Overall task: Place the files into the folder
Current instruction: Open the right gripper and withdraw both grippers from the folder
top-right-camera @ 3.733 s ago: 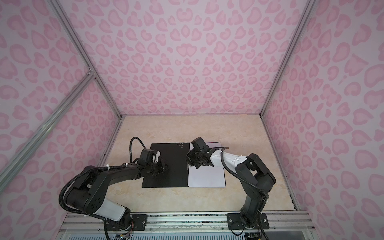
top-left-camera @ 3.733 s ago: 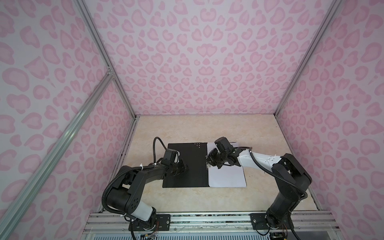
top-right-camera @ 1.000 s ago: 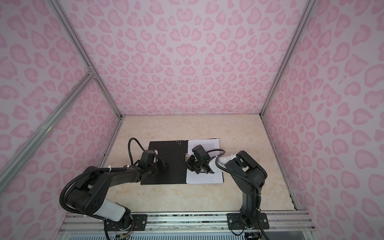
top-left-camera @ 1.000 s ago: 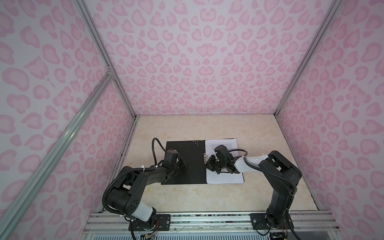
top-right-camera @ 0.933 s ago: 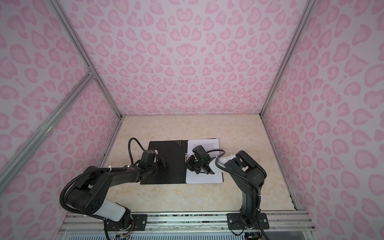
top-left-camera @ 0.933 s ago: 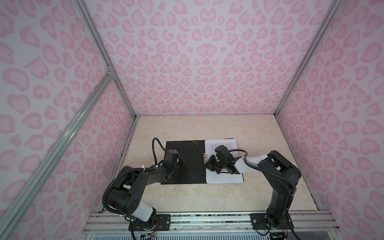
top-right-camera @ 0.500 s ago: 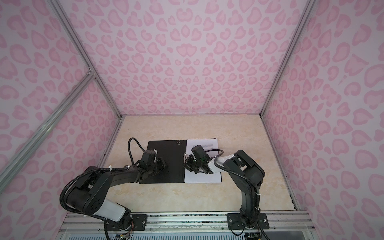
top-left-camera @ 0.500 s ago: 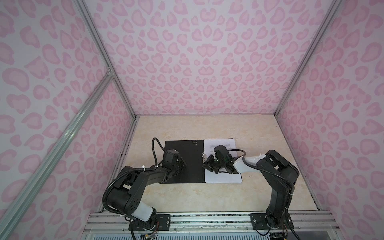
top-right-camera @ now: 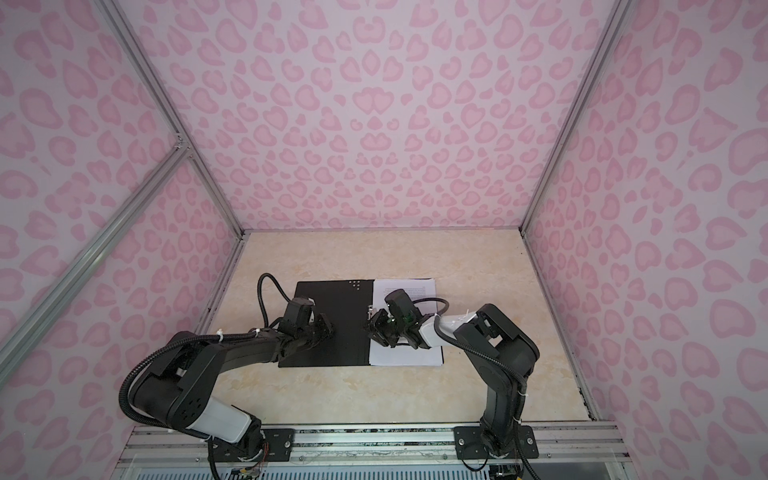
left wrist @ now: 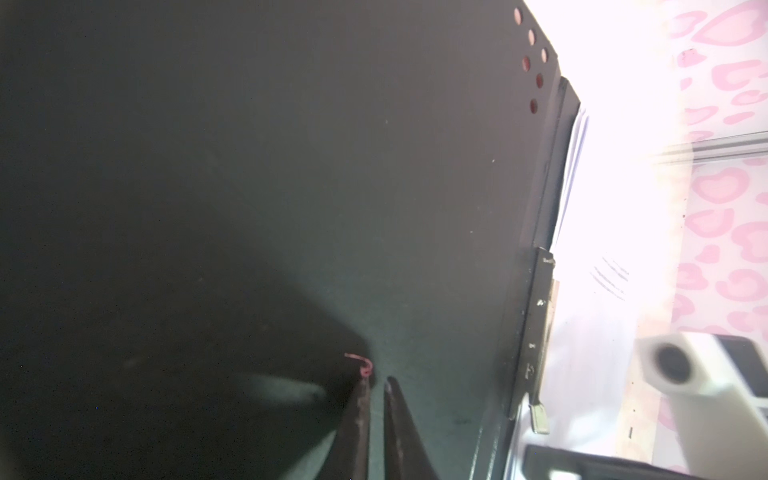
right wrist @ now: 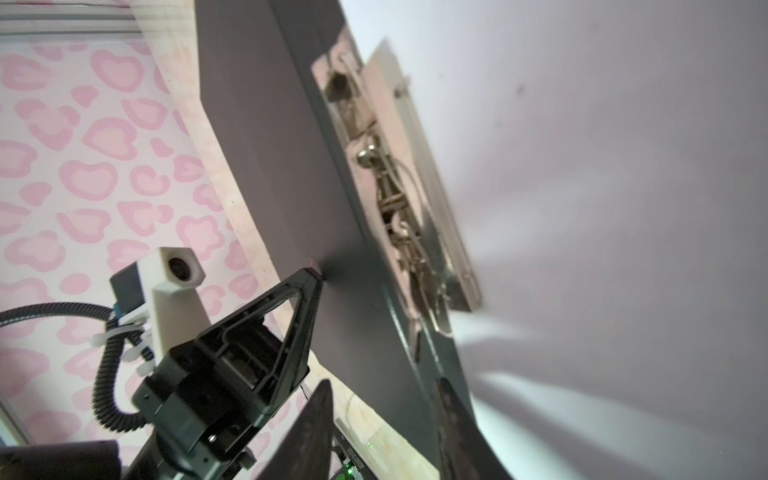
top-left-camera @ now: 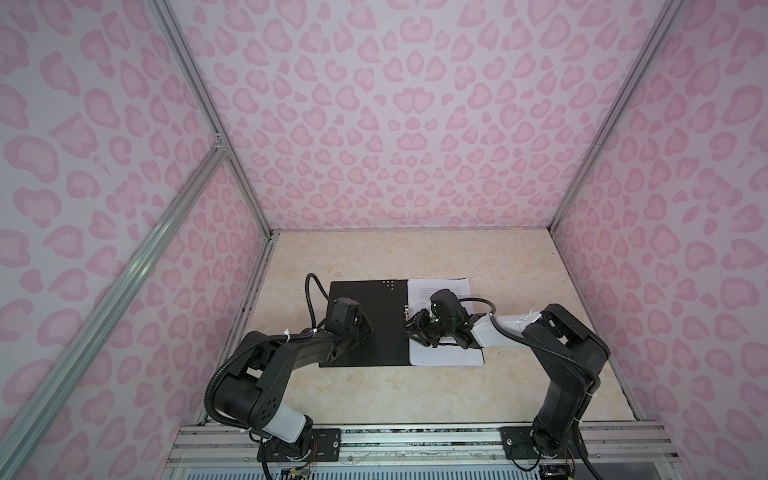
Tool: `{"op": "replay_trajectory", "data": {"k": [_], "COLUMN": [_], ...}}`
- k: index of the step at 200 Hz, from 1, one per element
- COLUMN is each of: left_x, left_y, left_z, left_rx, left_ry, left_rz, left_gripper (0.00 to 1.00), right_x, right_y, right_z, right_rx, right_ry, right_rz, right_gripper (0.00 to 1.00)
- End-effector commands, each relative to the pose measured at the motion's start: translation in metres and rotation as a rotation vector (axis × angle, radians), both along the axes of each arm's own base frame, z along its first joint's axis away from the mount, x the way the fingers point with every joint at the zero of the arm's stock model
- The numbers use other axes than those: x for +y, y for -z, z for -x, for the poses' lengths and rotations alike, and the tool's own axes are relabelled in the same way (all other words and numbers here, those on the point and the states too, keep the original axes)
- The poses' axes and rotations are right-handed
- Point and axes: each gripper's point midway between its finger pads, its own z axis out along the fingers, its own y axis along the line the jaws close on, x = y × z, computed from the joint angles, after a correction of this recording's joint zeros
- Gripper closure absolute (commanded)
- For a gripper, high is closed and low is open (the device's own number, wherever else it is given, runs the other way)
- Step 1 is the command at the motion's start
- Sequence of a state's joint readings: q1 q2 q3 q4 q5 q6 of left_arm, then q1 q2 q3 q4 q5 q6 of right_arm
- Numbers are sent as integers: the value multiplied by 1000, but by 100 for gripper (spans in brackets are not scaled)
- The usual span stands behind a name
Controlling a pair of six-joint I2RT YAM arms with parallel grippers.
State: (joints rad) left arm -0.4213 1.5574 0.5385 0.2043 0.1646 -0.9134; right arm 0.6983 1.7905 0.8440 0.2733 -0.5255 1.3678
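The folder [top-left-camera: 382, 307] lies open and flat in both top views, black inside up [top-right-camera: 349, 303]. White files [top-left-camera: 449, 357] cover its right half [top-right-camera: 407, 357]. The metal spine clip [top-left-camera: 406, 309] sits along the fold and shows close up in the right wrist view [right wrist: 395, 187]. My left gripper [top-left-camera: 368, 328] is shut, its tips [left wrist: 377, 381] pressed on the bare black left half. My right gripper [top-left-camera: 411, 328] hovers at the spine just below the clip, jaws open [right wrist: 384, 382] with nothing between them.
The beige table [top-left-camera: 415, 257] is walled by pink heart-patterned panels on three sides. An aluminium rail [top-left-camera: 415, 436] with both arm bases runs along the front edge. My left arm's cable [top-left-camera: 309, 291] loops over the table beside the folder.
My right gripper's jaws have opened beside the spine clip. The folder with its sheets has slid slightly left. The left gripper stays pressed on the black half.
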Motion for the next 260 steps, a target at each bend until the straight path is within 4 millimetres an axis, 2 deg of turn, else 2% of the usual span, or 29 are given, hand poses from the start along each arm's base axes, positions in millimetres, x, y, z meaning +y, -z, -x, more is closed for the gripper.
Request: {"op": "replay_trajectory", "data": {"k": [1,15,33,59,77,94,107,112,127,147,168,209,260], "left_x": [25,12,-6,-31,-28,4,37,49,85,115,138,159,151], "left_y": [36,18,-13,-76,-114,-131,-132,-132,-133,-127,-110,-81,-52], "left_z": [65,52,35,14,6,2,0,0,-3,-8,-12,-21,-26], "left_rx": [296,238,142,-32,-134,-188,-213,-219,-233,-225,-192,-146,-79], "left_ry": [43,87,157,235,224,141,50,16,-86,-165,-222,-240,-207], "left_rz": [-134,-96,-58,22,15,-72,-108,-114,-138,-172,-184,-193,-124], "left_gripper": [85,84,79,65,42,16,0,3,3,3,3,3,2], "right_x": [-9,-14,-24,-49,-83,-127,-161,-172,-200,-226,-233,-227,-221], "right_y": [-5,-16,-31,-56,-75,-81,-83,-82,-78,-66,-49,-23,-1], "right_z": [8,9,10,3,-9,-22,-30,-33,-39,-46,-53,-64,-67], "right_rx": [-5,-45,-102,-218,-318,-368,-381,-388,-395,-385,-354,-331,-292], "right_ry": [-9,-6,-6,-23,2,48,76,88,124,134,119,120,120], "right_rz": [34,19,23,106,189,287,327,339,363,417,384,314,250], "right_gripper": [49,48,41,29,20,10,8,7,4,3,3,3,7]}}
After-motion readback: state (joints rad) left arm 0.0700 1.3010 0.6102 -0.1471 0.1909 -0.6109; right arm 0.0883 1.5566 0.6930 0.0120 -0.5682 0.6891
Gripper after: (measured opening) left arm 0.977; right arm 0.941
